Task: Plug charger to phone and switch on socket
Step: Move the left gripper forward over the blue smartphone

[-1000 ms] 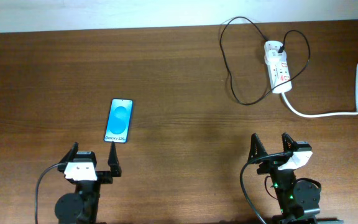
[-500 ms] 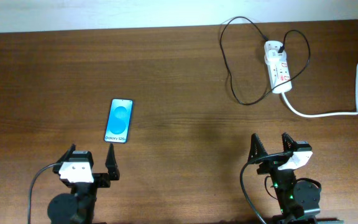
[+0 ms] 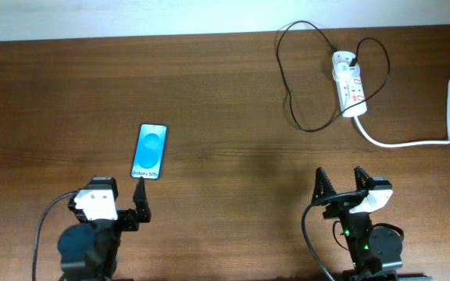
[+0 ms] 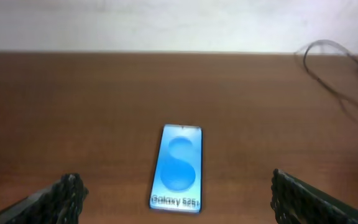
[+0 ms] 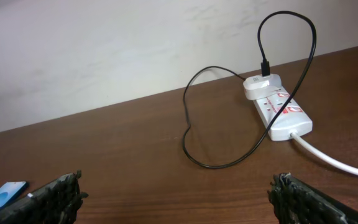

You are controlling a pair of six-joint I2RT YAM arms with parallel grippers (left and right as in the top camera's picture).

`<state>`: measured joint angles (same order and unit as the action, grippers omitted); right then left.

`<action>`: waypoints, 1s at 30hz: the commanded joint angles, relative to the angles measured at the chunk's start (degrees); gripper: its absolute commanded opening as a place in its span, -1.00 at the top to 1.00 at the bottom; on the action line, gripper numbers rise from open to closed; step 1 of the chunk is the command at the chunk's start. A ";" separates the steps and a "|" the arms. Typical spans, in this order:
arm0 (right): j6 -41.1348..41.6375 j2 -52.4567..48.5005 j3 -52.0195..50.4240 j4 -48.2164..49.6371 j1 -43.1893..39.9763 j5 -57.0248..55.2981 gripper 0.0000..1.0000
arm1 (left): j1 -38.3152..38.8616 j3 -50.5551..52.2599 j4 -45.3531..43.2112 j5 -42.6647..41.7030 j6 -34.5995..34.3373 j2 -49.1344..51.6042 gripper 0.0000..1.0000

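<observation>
The phone (image 3: pixel 150 151) lies flat on the table at left centre, blue screen up; it also shows in the left wrist view (image 4: pixel 179 168). My left gripper (image 3: pixel 116 204) is open and empty just below it, the phone between its fingers (image 4: pixel 176 198) in the wrist view. The white socket (image 3: pixel 348 83) lies at the back right with the black charger cable (image 3: pixel 287 92) looped beside it; both show in the right wrist view, socket (image 5: pixel 277 107) and cable (image 5: pixel 188 134). The cable's plug is in the white charger block on the socket. My right gripper (image 3: pixel 341 184) is open and empty, well short of the socket.
The socket's thick white cord (image 3: pixel 412 142) runs off to the right edge of the table. A pale wall borders the table's far edge (image 3: pixel 131 37). Both arm bases stand at the near edge.
The left arm has shifted slightly left and its wrist has tilted, its right fingertip now close under the phone's lower edge. The right arm, phone, cable and socket have not moved.
</observation>
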<state>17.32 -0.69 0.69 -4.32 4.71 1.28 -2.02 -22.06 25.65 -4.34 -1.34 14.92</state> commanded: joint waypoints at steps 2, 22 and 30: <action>-0.55 0.33 -0.37 -0.22 0.15 -0.48 -0.97 | -0.28 -2.19 2.73 -0.81 -0.74 2.58 -0.98; -0.52 0.33 -0.37 -0.22 0.15 -0.48 -0.97 | -0.28 -2.54 5.92 -6.45 -0.35 6.34 -0.98; -0.55 0.33 -0.37 -0.22 0.15 -0.50 -0.97 | -0.28 -4.96 7.06 -6.14 -0.33 7.32 -0.98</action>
<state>17.30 -0.69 0.69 -4.32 4.71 1.28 -2.02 -23.62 32.77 -9.47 -1.34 21.17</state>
